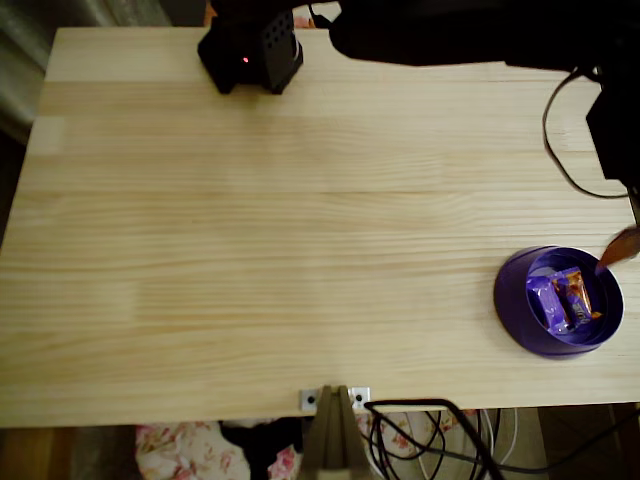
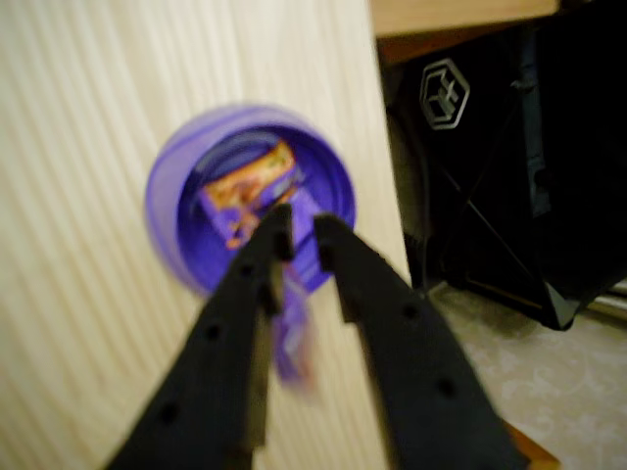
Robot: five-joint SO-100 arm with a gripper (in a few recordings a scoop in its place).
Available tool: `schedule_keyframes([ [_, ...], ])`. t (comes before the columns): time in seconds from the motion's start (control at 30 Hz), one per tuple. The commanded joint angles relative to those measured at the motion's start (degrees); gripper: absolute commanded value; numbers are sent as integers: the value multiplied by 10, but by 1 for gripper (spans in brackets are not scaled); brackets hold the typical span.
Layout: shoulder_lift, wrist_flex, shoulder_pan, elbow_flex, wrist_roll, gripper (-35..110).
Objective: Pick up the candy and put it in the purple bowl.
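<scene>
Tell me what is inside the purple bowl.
Two wrapped candies lie in the purple bowl, purple and orange wrappers showing. The bowl floor beneath them is covered; in the wrist view the tool hides the near part.

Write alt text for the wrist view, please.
The black gripper hovers over the purple bowl, which holds wrapped candy in purple and orange. A blurred purple wrapper shows between the fingers. The bowl sits near the edge of the pale wooden table.

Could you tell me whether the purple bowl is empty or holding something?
Holding something: wrapped candy lies inside the purple bowl.
</scene>
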State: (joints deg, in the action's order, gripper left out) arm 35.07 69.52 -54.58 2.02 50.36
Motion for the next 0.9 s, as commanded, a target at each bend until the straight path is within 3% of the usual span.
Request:
schedule_keyframes([
  [0.0,12,-54,-2,-16,18,0],
  [0.37,-49,-40,30,-117,50,0],
  [0.63,64,162,57,-108,-26,0],
  [0.77,170,286,91,-97,-114,0],
  [0.87,330,304,128,76,-163,0],
])
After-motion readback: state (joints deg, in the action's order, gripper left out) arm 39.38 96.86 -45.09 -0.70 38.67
